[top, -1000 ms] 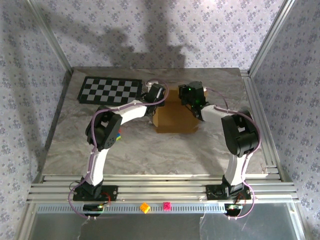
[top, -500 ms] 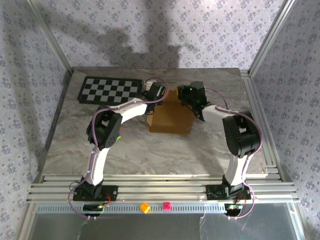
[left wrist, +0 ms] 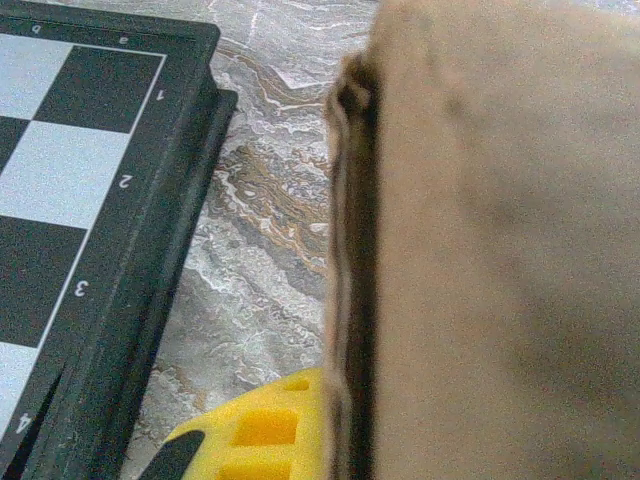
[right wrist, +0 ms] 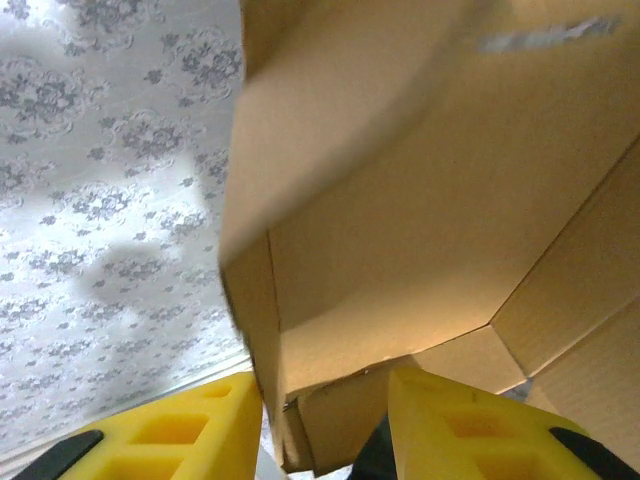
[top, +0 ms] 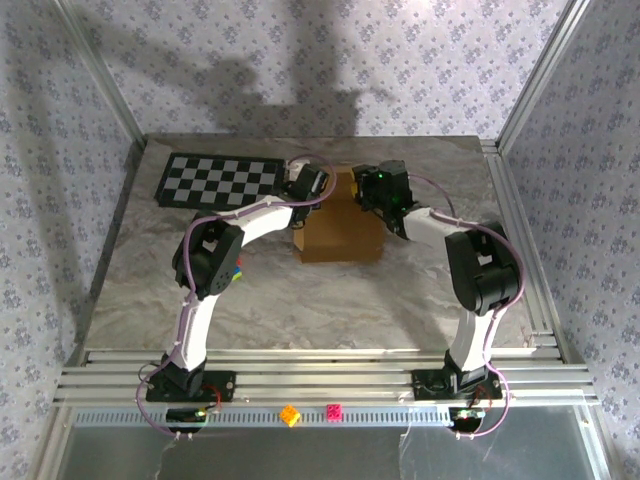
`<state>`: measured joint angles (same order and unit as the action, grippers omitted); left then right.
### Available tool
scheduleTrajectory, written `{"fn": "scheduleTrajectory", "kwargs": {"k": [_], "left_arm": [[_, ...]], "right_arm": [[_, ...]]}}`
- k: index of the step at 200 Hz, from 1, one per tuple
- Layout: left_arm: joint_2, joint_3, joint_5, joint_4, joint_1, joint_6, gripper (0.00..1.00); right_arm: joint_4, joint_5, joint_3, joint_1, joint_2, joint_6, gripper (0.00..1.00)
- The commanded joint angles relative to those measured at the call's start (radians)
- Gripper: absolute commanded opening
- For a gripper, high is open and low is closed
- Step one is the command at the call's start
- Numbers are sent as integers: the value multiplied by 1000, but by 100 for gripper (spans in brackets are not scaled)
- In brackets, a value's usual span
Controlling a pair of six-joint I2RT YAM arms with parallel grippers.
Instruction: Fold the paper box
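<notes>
Shifted leftward on the grey marble counter (top: 150, 290), the tan-brown cardboard paper box (top: 340, 235) sits clenched in the left end effector (top: 304, 193); the right end effector (right wrist: 325, 395) straddles its wall, released.

Right hand (right wrist: 320, 385): two yellow fingers (right wrist: 180, 430) at the bottom edge, standing apart. The upright edge of a paper box (right wrist: 430, 200) wall sits between them, close against the left finger, with a gap to the right one. Right of that edge is the tan box interior: creased panels and a folded flap low down. Patterned wallpaper (right wrist: 110, 200) is on the left.
</notes>
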<state>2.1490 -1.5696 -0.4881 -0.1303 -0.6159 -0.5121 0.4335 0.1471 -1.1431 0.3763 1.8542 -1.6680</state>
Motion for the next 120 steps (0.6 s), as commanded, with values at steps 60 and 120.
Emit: {"fn": "scheduleTrajectory", "kwargs": {"k": [60, 120], "left_arm": [[20, 18, -30, -1, 8, 58, 0], [34, -22, -42, -29, 11, 64, 0]], "right_arm": [[-18, 10, -174, 27, 122, -17, 38], [-62, 25, -190, 33, 159, 0, 0]]}}
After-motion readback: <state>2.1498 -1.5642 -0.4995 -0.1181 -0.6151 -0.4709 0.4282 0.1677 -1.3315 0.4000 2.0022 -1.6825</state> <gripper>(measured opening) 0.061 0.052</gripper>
